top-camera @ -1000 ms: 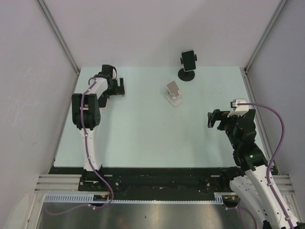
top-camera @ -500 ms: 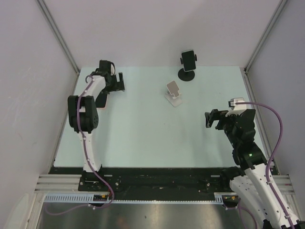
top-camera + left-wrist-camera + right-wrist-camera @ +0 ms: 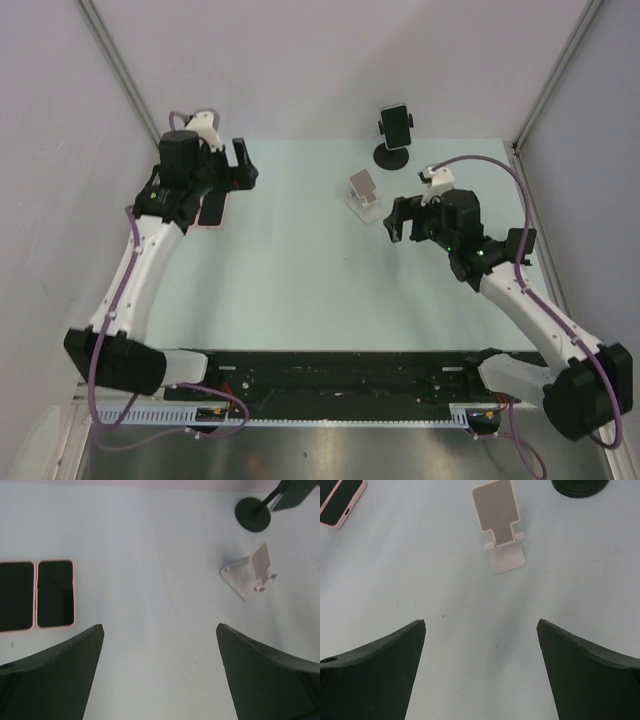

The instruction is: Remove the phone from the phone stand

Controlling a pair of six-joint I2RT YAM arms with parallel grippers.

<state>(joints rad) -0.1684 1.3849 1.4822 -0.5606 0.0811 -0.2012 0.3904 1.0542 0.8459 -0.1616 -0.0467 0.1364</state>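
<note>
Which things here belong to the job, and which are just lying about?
Job: phone; black stand holding it.
Lying about: empty white stand; pink-cased phone; second pink-cased phone beside it, both lying flat.

— What lies left?
— A pink-cased phone (image 3: pixel 56 594), flat, just beside a second pink phone (image 3: pixel 16 596), screens dark.
— And right?
— A white folding stand (image 3: pixel 250 572); beyond it, a black round-based stand (image 3: pixel 252 514). The left gripper (image 3: pixel 159 626) gapes wide.
</note>
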